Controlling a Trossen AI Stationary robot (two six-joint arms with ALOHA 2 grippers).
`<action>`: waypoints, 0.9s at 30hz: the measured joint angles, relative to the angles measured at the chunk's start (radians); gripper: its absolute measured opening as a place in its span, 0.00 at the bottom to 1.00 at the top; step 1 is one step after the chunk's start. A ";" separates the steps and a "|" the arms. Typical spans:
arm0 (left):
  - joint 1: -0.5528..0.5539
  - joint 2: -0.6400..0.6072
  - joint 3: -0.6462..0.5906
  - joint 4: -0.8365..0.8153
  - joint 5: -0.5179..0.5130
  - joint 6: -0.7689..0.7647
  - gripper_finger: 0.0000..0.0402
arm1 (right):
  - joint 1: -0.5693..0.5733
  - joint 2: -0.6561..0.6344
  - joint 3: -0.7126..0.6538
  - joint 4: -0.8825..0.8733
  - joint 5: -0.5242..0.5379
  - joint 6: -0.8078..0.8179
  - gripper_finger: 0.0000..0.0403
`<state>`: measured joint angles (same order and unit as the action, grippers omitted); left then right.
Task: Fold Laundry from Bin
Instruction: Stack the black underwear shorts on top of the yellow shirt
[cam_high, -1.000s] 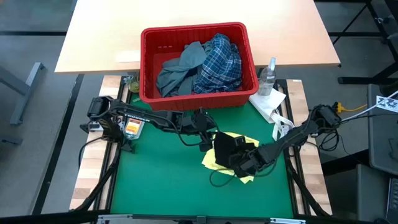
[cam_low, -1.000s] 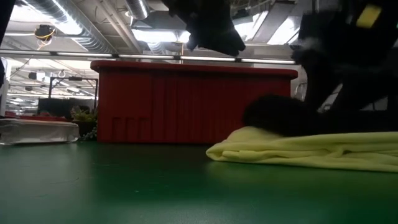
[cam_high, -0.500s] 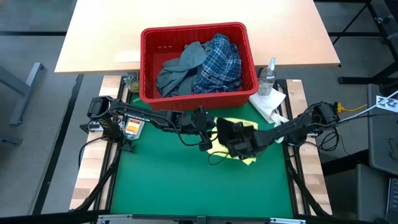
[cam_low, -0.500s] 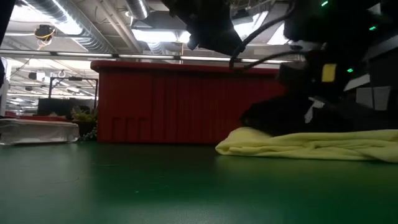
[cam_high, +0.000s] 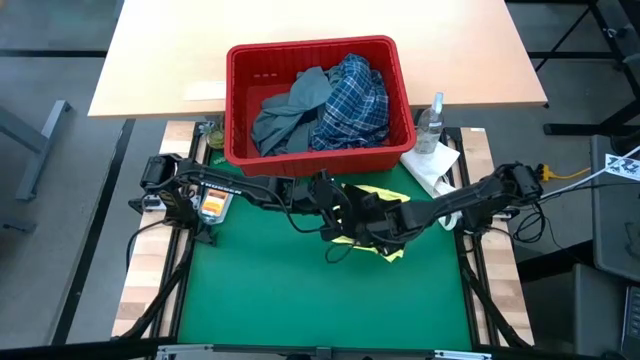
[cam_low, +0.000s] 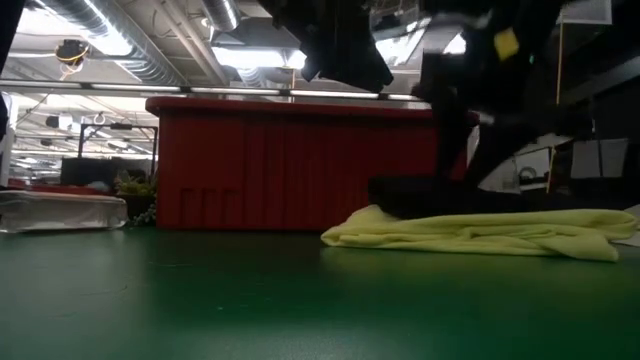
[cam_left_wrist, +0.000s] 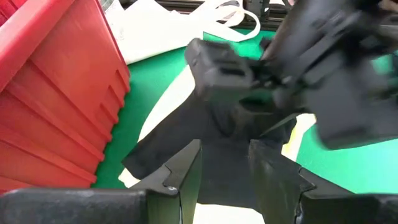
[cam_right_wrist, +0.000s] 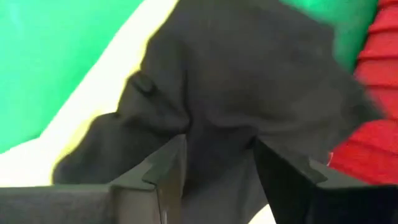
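Note:
A dark navy garment (cam_left_wrist: 186, 124) lies bunched on top of the small yellow garment (cam_high: 385, 195), which rests on the green mat just in front of the red bin (cam_high: 320, 155). The yellow cloth shows as a low, flat heap (cam_low: 470, 232) in the low view. My left gripper (cam_high: 335, 222) reaches in from the left, raised above the mat, open and empty above the dark garment. My right gripper (cam_high: 365, 228) comes from the right, tipped steeply down and low over the yellow garment, with dark cloth (cam_right_wrist: 249, 74) filling its gap. A grey garment (cam_high: 290, 110) and the plaid shirt (cam_high: 350, 100) lie in the bin. My left gripper has nothing between its two parted fingers (cam_left_wrist: 186, 168), coming from the table's left and slanting down. Below the fingers the dark cloth spreads over the yellow garment. My right gripper has bunched dark cloth (cam_right_wrist: 217, 143) between its two wide-set fingers (cam_right_wrist: 168, 168), from above and steeply slanted. Creases gather at one fingertip. The cloth rests on the yellow garment; one layer or several, I cannot tell.
A clear spray bottle (cam_high: 432, 120) and a white paper towel (cam_high: 432, 165) stand right of the bin. An orange-labelled item (cam_high: 212, 205) lies at the mat's left edge. The near half of the green mat (cam_high: 300, 300) is bare.
My right gripper has moved toward the far edge and leftward, close to my left gripper, rising a little and rolling at the wrist. The dark lump went with it. The yellow garment has slid toward the bin and now covers less of the mat.

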<state>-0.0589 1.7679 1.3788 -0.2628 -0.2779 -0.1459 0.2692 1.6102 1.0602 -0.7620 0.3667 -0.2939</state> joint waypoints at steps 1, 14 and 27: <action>0.000 0.000 0.000 0.000 0.000 0.000 0.32 | 0.011 0.000 0.025 -0.028 0.002 0.001 0.47; -0.020 0.093 0.000 0.055 0.009 -0.061 0.32 | 0.209 -0.003 0.125 -0.294 0.108 0.153 0.47; -0.027 0.320 -0.001 0.056 0.010 -0.056 0.32 | 0.221 -0.003 -0.219 -0.020 0.057 0.392 0.47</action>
<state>-0.0855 2.0881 1.3777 -0.2065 -0.2678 -0.2014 0.4904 1.6073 0.8410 -0.7823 0.4234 0.0985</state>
